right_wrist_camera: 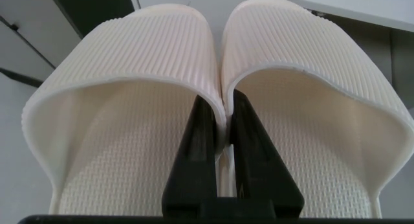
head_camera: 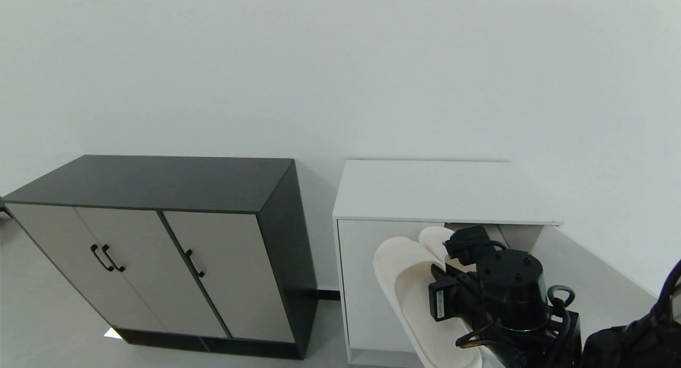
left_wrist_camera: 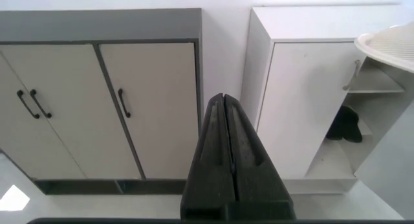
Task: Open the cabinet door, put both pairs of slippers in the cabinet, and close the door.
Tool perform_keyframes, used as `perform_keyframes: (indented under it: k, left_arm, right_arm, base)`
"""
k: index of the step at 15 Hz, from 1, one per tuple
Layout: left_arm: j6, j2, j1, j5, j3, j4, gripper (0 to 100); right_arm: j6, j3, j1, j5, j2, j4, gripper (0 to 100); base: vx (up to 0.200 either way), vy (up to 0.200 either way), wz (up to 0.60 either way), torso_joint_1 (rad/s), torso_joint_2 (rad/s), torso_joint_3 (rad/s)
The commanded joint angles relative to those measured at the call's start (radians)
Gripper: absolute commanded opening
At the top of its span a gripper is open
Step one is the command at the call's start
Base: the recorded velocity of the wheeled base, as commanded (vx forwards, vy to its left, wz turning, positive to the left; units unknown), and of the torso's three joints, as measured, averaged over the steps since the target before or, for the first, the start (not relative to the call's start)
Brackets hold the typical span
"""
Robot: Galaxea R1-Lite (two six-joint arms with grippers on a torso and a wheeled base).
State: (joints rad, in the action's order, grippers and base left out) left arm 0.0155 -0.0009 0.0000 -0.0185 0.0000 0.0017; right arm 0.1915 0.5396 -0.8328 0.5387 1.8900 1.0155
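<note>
Room: plain white wall [head_camera: 340, 65] and grey floor [head_camera: 53, 315], with two cabinets side by side against the wall.
Head view, left: dark cabinet [head_camera: 159, 182] with three pale doors and three black bar handles [head_camera: 193, 262], all shut.
Head view, right: white cabinet [head_camera: 425, 190], its right half standing open.
Cream slippers [head_camera: 409, 283]: one pair, two side by side, held up just in front of the white cabinet. Their long axis is tilted, with the toes uppermost and farthest from the robot.
Right gripper [head_camera: 444, 280]: clamped on the pair.
Writing: a small white label [head_camera: 440, 304] on the wrist, its print too small to read.
Left wrist view: left gripper [left_wrist_camera: 224, 104] has its fingers pressed together and holds nothing. It faces the gap between the cabinets.
Dark slippers [left_wrist_camera: 345, 125]: on a low shelf [left_wrist_camera: 336, 166] inside the white cabinet.
Right wrist view: narrow fingers [right_wrist_camera: 197, 153] pinch the two inner walls of the cream pair, with the toes pointing away from the claw.
</note>
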Motion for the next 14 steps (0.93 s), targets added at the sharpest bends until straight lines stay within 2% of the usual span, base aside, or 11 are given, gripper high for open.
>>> perform_keyframes:
  k: [1,13,14]
  left_arm:
    - [0.000,0.001,0.000,0.000,0.000,0.000,0]
    - [0.000,0.001,0.000,0.000,-0.002,0.000,0]
    - [0.000,0.001,0.000,0.000,0.000,0.000,0]
  right_arm:
    - [0.000,-0.001,0.000,0.000,0.004,0.000,0]
    - [0.003,-0.006,0.000,0.000,0.001,0.000,0]
    - [0.003,-0.006,0.000,0.000,0.001,0.003,0]
  base:
    - [0.000,-0.200,0.00,-0.012,0.00,0.002]
    - [0.000,-0.200,0.00,0.003,0.00,0.003]
    - [0.000,0.000,0.00,0.000,0.00,0.000]
